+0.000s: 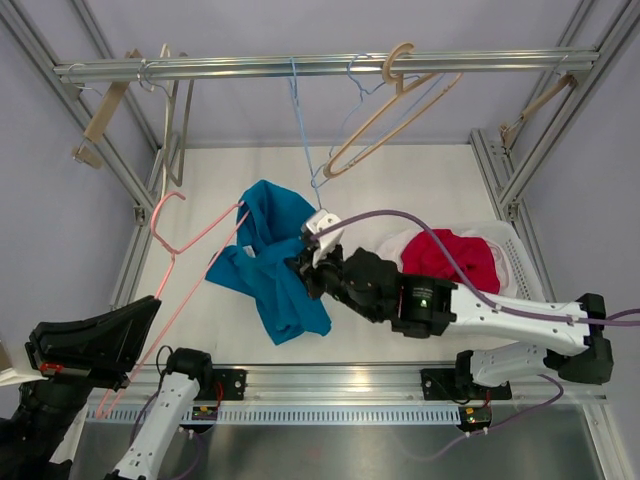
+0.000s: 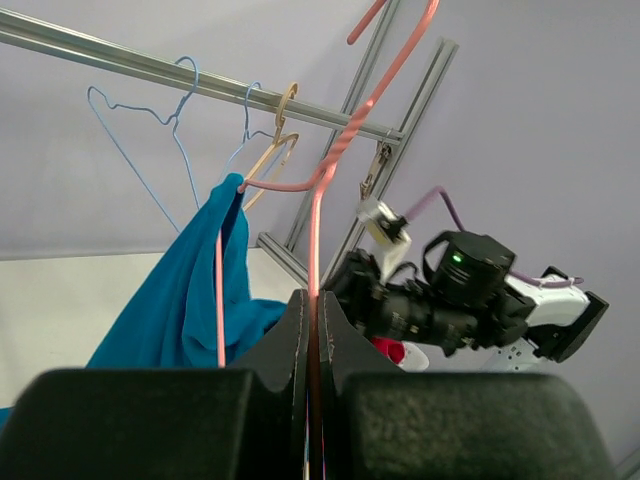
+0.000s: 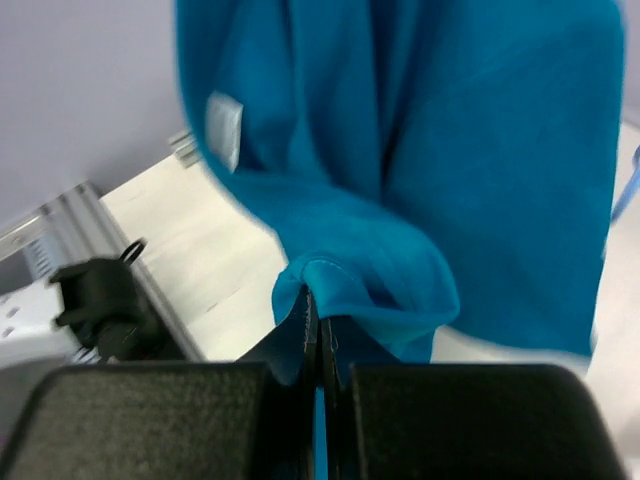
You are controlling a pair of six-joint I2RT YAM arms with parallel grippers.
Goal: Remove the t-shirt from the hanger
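A blue t-shirt (image 1: 272, 262) hangs in a bunch over the table, caught on one shoulder of a pink wire hanger (image 1: 190, 285). In the left wrist view the t-shirt (image 2: 185, 295) drapes off the bend of the hanger (image 2: 317, 225). My left gripper (image 1: 148, 320) is shut on the hanger's other shoulder at the lower left, and the wire runs up from between the closed fingers (image 2: 300, 330). My right gripper (image 1: 305, 265) is shut on a fold of the t-shirt's hem (image 3: 400, 150), pinched at the tips (image 3: 320, 322).
A metal rail (image 1: 320, 66) crosses the back and carries blue wire hangers (image 1: 298, 120), a beige hanger (image 1: 392, 110) and wooden hangers (image 1: 105, 110). A white basket (image 1: 518, 262) with red clothing (image 1: 455, 258) sits at the right, under the right arm. Frame posts stand at both sides.
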